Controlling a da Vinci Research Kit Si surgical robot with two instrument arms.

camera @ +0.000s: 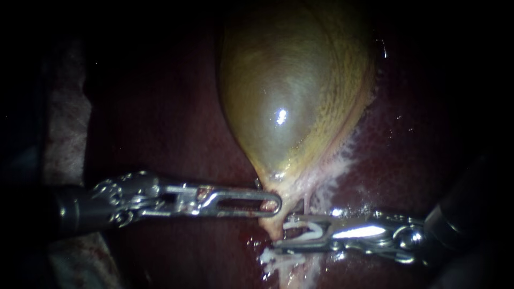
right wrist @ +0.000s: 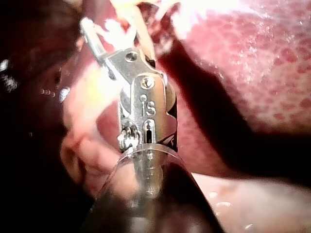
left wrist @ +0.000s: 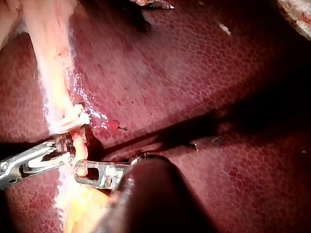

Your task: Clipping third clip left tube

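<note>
Clip application was in hand: the right instrument (camera: 286, 233), its tool holding a white clip (camera: 313, 230), had its tips at the pale tube (camera: 272, 225) just below the gallbladder (camera: 289, 107), whose neck the left instrument (camera: 270, 204) clamped in its tool. Next, I judged, the clip needed seating squarely across the tube, then squeezing. Counted: two instruments, one gallbladder, one loaded clip, and placed clips (camera: 278, 261) lower down, number unclear.

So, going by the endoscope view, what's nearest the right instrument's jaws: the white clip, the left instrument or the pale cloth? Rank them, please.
Measured from the right instrument:
1. The clip, held between its jaws.
2. The left instrument, just up and to the left.
3. The cloth, far off at the view's left edge.
</note>
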